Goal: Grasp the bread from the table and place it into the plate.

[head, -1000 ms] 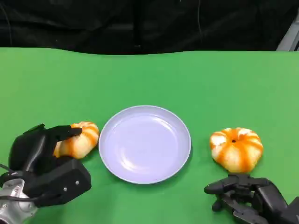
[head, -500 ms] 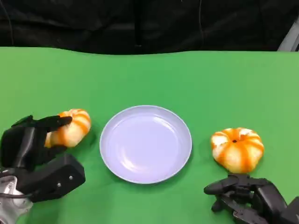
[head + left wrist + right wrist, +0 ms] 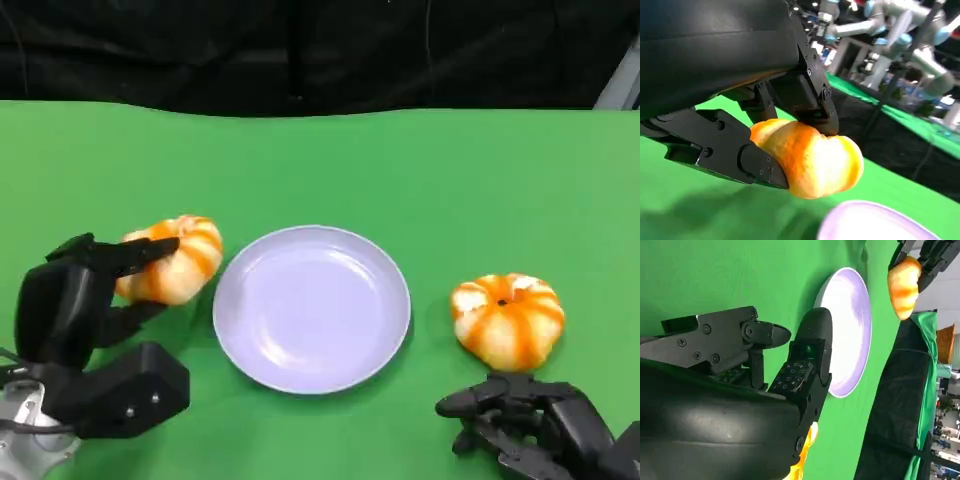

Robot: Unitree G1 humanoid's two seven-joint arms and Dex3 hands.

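Orange-striped bread [image 3: 172, 258] is gripped in your left hand [image 3: 75, 305], just beside the plate [image 3: 312, 307] on its left edge. Head view puts it a bit clear of the green worktop [image 3: 420, 170]; the left wrist view backs that up, with daylight and shadow under the bun.

Grip: fingers [image 3: 725, 150] are closed on the bread from two sides, one set under, one block on top, bun sticking out past the tips. Looks firm, but the hold is on the rear half only.

Step in hand, as I read it: carry to plate. Pick is done, placement isn't. Plate holds nothing yet.

Next move calls for a short sideways travel toward the plate centre, keeping the bun above the rim, then lower and let go. Watch the rim; the bun's lowest point sits near it.

Second bread [image 3: 507, 319] lies on the worktop on the plate's right, untouched. Your right hand [image 3: 530, 420] rests just near it on the robot's side, not touching, fingers apart, holding nothing.
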